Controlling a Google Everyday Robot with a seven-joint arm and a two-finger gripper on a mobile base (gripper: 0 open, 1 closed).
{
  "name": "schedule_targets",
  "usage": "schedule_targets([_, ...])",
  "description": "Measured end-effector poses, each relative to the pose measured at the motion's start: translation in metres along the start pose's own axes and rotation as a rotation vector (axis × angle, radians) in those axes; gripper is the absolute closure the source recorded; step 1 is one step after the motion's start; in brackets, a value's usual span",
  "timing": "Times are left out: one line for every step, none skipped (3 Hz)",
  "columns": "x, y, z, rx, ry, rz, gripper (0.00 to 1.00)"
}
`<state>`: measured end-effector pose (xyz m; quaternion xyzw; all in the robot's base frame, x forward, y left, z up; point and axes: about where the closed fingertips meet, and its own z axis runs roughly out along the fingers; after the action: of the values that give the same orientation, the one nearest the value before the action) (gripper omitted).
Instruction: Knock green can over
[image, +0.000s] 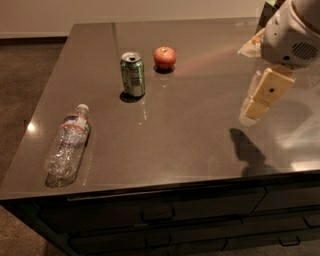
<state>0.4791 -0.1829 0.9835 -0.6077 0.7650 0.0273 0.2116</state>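
The green can (132, 74) stands upright on the dark countertop (190, 130), left of centre and towards the back, with its silver top showing. My gripper (261, 99) hangs above the right side of the counter, cream-coloured under a white wrist housing (290, 35). It is well to the right of the can, somewhat nearer the front edge, and touches nothing. Its shadow falls on the counter below it.
A red apple (164, 57) sits just right of and behind the can. A clear plastic bottle (68, 145) lies on its side near the front left corner. One pale finger of my gripper shows at the back right. Drawers (160, 215) run below the front edge.
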Motion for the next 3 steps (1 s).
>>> schedule_targets([-0.047,-0.026,0.028,-0.019,-0.100,-0.012,0.00])
schedule_targets([-0.101,-0.056,0.067,-0.016,-0.175,-0.003,0.00])
schedule_targets([-0.147,-0.082,0.104,-0.021,-0.231,0.033,0.00])
